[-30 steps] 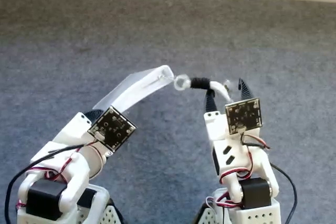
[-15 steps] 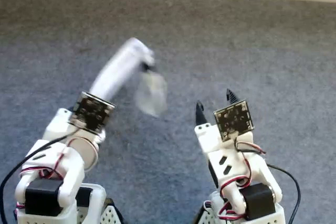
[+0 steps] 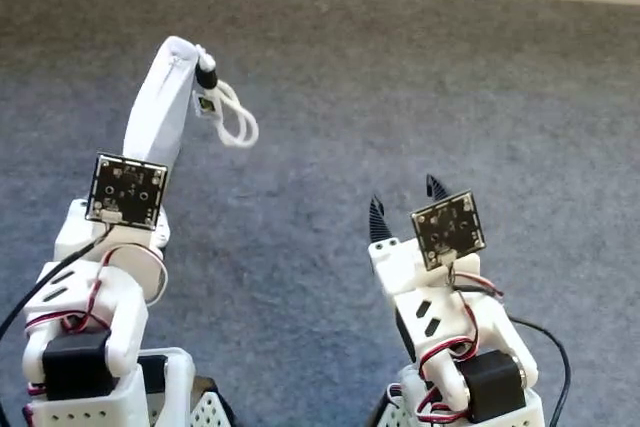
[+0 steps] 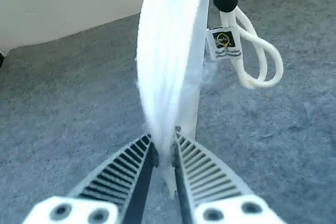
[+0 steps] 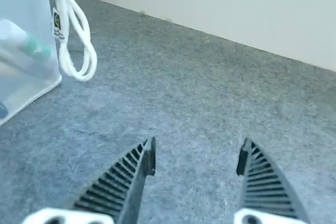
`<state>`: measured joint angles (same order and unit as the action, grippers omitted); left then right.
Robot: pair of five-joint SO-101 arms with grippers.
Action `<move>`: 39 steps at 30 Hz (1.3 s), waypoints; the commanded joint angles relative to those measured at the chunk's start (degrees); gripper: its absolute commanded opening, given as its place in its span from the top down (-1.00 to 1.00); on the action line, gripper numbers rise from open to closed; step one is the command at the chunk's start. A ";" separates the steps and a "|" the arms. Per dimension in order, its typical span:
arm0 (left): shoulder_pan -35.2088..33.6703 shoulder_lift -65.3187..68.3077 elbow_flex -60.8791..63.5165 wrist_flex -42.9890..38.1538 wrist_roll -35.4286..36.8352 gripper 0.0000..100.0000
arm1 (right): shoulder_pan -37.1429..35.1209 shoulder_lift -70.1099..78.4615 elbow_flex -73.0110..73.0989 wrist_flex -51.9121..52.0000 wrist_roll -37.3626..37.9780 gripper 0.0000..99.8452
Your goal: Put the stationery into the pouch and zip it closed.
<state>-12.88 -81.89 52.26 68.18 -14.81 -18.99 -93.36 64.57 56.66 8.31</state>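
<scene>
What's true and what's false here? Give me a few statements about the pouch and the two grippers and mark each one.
1. The left gripper is shut on the pouch. True.
2. The right gripper holds the white cord loop. False: it is open and holds nothing; the cord loop hangs from the pouch's far end.
3. The pouch lies flat on its side. False: it stands on edge, pinched between the left gripper's fingers.
4. A pen with a green band shows through the pouch's clear side. True.
5. A small tag hangs beside the cord loop. True.
</scene>
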 commanded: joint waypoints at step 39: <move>27.82 -1.10 5.41 -6.51 21.45 0.60 | -0.31 0.13 0.04 -0.92 -1.05 0.54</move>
<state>12.26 -81.89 61.67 61.23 2.42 -18.99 -93.36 64.75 56.84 7.78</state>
